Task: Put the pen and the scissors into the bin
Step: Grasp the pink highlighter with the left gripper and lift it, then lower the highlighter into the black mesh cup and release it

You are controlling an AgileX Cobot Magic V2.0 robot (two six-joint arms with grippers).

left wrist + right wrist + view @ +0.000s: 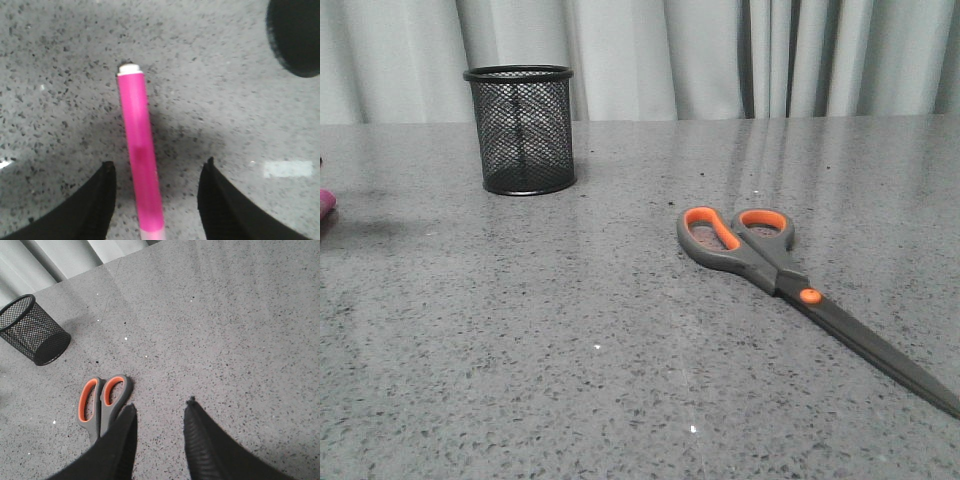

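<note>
Both tools gape, left tool straddling the pen; bin holds nothing.

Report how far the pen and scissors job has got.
Nothing is done: the bin looks empty. In hand: the left gripper is open astride the pen, which lies on the table, not yet gripped. Left: the scissors lie flat on the table, with the open right gripper above, beside their handles.
</note>
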